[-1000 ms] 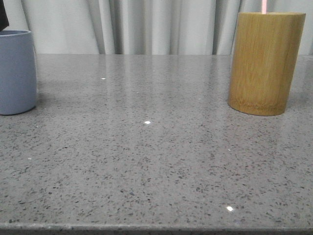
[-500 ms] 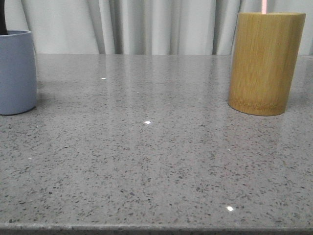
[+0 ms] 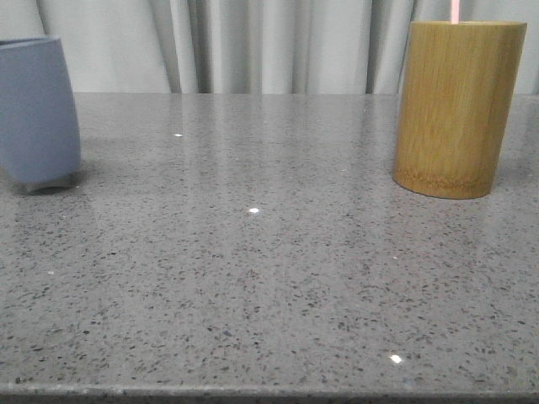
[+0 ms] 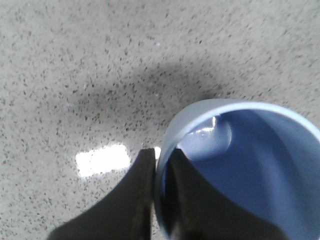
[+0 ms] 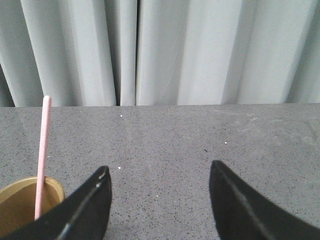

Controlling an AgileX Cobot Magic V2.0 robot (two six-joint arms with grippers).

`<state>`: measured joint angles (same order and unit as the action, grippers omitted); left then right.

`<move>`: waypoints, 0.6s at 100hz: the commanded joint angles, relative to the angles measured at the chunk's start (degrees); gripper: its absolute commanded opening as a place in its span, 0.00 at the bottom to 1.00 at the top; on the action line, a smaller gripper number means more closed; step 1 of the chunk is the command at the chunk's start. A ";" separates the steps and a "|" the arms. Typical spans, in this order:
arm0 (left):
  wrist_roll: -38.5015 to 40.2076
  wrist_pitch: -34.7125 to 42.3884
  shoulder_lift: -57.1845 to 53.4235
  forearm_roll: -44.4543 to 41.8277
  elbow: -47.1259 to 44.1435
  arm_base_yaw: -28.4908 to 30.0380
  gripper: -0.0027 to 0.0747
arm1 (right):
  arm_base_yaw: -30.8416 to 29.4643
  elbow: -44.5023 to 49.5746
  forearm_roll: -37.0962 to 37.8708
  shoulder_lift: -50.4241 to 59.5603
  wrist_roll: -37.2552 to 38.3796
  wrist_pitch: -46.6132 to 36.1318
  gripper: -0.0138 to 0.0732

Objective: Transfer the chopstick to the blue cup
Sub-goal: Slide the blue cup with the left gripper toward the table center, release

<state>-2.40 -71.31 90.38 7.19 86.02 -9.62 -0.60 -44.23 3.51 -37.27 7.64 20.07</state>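
Far left of your front view: blue cup, matte grey-blue, no handle, tilted w/ its base lifted on one side, dark underside showing above the table. Cup's left edge is cut off by the frame. Left wrist cam: left gripper has its jaws pinched on the cup rim, one finger outside the wall, one inside; you see pale blue interior w/ a glossy spot at the bottom.

Right side: bamboo cylinder stands upright around the middle of the table's depth, well apart from the cup. One pale pink chopstick pokes out its top, cropped by the frame in front view. Right wrist cam shows it leaning inside the holder, thin & straight. Right gripper hangs above, jaws spread wide, holding nothing.

Table is grey speckled stone w/ light glints. Pale pleated curtain behind.

Can't tell if more sticks sit inside the cylinder.
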 commanded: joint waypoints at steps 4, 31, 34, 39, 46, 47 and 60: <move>0.66 -0.35 -1.55 1.66 4.68 -2.63 0.01 | -0.42 -1.93 0.13 -0.25 -0.41 -5.24 0.67; 0.74 -1.23 5.00 1.66 13.20 -12.57 0.01 | -0.42 -1.93 0.13 -0.25 -0.41 -5.17 0.67; 0.92 -1.23 6.14 1.66 14.21 -13.69 0.01 | -0.42 -1.93 0.13 -0.25 -0.41 -5.17 0.67; 1.62 -1.23 7.75 1.66 16.12 -15.14 0.01 | -0.42 -1.93 0.13 -0.25 -0.41 -5.17 0.67; 1.86 -1.23 9.88 1.66 18.31 -17.04 0.01 | -0.42 -1.93 0.13 -0.25 -0.41 -5.17 0.67; 1.86 -1.23 10.06 1.66 18.52 -17.22 0.01 | -0.42 -1.93 0.13 -0.25 -0.41 -5.17 0.67; 1.86 -1.23 13.23 1.66 21.26 -19.88 0.01 | -0.42 -1.93 0.13 -0.25 -0.41 -5.17 0.67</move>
<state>-1.30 -71.39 104.68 7.74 103.90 -27.84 -0.60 -44.23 3.51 -37.27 7.64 20.07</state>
